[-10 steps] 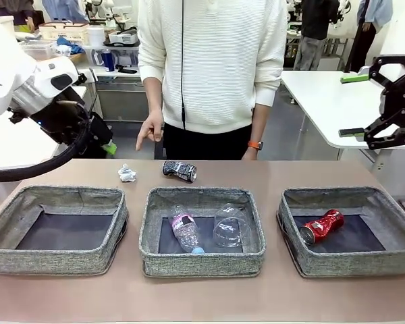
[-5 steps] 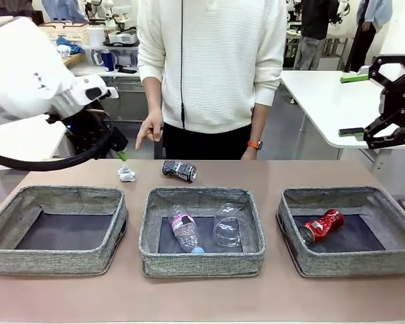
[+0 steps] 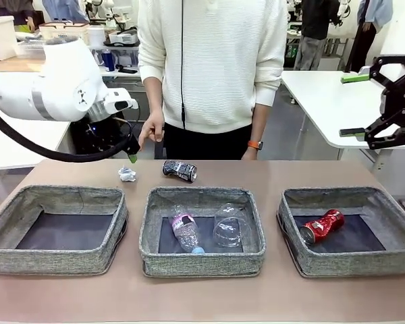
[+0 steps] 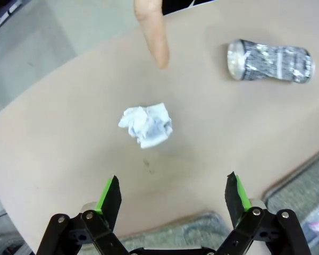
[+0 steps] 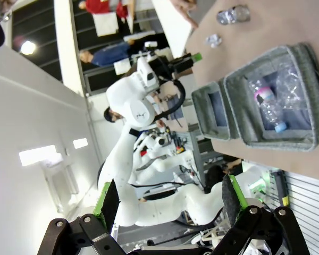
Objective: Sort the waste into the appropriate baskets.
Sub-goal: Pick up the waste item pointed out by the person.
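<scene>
A white paper wad (image 3: 127, 174) and a crushed black-and-white can (image 3: 179, 170) lie on the table behind the baskets. My left gripper (image 3: 129, 156) hangs open just above and behind the wad. In the left wrist view the wad (image 4: 146, 125) sits ahead of the gripper (image 4: 173, 194), between its open fingers' line, with the can (image 4: 269, 61) off to the upper right. The middle basket (image 3: 202, 260) holds a clear bottle (image 3: 185, 233) and a plastic cup (image 3: 231, 225). A red can (image 3: 322, 225) lies in the right basket (image 3: 351, 263). My right gripper (image 3: 353, 105) is raised at the far right, open.
The left basket (image 3: 54, 260) holds nothing. A person stands at the far side, one hand (image 3: 148, 131) pointing down toward the wad; the fingertip (image 4: 151, 32) shows in the left wrist view. A white side table (image 3: 324, 101) stands behind my right gripper.
My left arm has swung right and forward, bringing its gripper from the table's far left corner to just above the paper wad. The right arm has held still.
</scene>
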`<move>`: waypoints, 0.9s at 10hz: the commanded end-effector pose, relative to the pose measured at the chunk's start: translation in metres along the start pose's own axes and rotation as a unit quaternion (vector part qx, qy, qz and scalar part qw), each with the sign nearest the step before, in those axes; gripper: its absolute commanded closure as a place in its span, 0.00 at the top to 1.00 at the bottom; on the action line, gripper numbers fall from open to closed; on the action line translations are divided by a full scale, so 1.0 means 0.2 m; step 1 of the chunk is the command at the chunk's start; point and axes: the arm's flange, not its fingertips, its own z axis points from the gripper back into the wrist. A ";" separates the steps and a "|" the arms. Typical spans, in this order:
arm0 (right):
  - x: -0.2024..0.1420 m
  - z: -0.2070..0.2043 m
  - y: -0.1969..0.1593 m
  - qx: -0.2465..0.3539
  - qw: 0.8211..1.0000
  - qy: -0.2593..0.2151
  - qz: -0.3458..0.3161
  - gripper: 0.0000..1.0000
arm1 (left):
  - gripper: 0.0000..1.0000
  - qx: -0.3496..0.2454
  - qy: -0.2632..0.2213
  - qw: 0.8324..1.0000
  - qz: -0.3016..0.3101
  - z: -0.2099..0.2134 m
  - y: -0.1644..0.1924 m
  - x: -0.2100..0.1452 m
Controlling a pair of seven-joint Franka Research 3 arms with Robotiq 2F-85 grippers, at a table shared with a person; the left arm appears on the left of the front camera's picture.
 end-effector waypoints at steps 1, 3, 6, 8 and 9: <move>0.00 0.00 0.01 0.013 1.000 0.002 0.003 1.00 | 1.00 -0.007 -0.010 1.000 0.000 -0.11 0.03 0.06; 0.00 0.00 0.01 0.013 1.000 0.002 0.003 1.00 | 1.00 -0.036 0.008 0.999 0.012 -0.22 0.09 0.10; 0.00 0.00 0.01 0.013 1.000 0.002 0.003 1.00 | 1.00 -0.011 0.001 0.999 0.035 -0.34 0.14 0.11; 0.00 0.00 0.01 0.013 1.000 0.002 0.003 1.00 | 1.00 -0.006 -0.007 0.999 0.051 -0.41 0.16 0.11; 0.00 0.00 0.01 0.013 1.000 0.002 0.003 1.00 | 1.00 0.000 -0.010 0.999 0.048 -0.42 0.15 0.10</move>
